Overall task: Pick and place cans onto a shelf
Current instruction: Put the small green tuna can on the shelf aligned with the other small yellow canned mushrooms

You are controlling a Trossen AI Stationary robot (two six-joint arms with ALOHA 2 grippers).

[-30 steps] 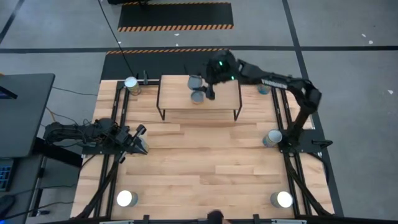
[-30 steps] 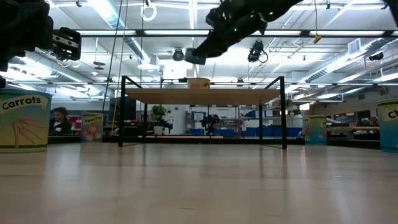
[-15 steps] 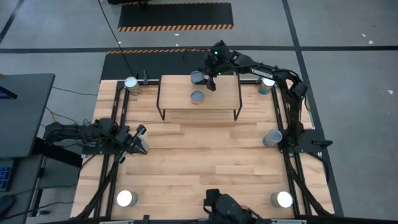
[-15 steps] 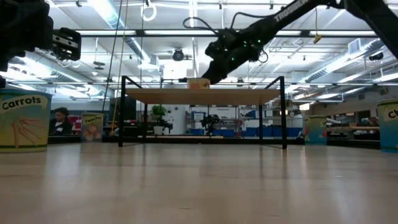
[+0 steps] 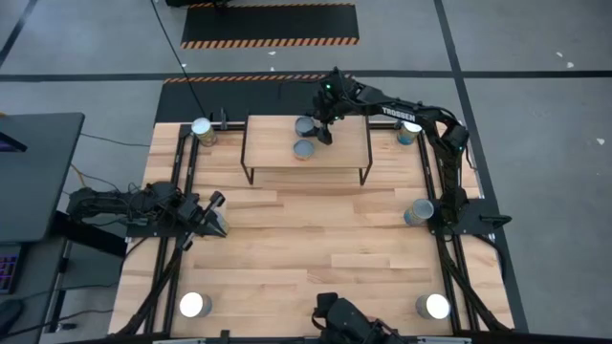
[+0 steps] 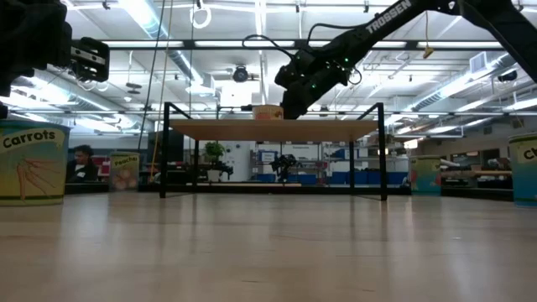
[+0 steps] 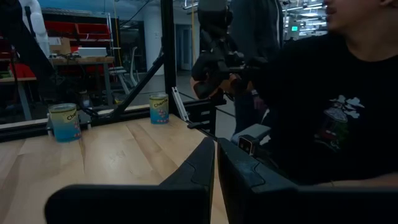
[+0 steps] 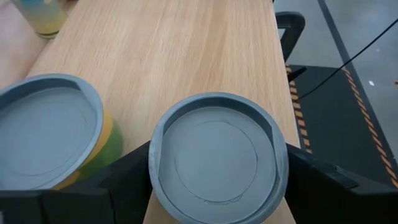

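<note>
Two cans with dull blue-grey tops stand on the shelf, a small light-wood platform on black wire legs at the 12 o'clock edge of the counter. The rear can sits near the shelf's back edge, and the front can stands just beside it toward the counter's middle. In the right wrist view the two dark fingers of the right hand stand on either side of the rear can, spread about as wide as the can; whether they press on it cannot be told. The front can stands close alongside, on the bare shelf board.

Six more cans with bright silver-white tops stand on the counter around the shelf: one at 11 o'clock, one at 1 o'clock, one at 3 o'clock, one at 7 o'clock, one at 5 o'clock. The sixth is partly hidden under the left hand at 9 o'clock. That makes eight cans counted from above.

The left hand is held still above the counter at 9 o'clock, fingers closed together and holding nothing. A person in a dark shirt stands beyond the counter at 6 o'clock.
</note>
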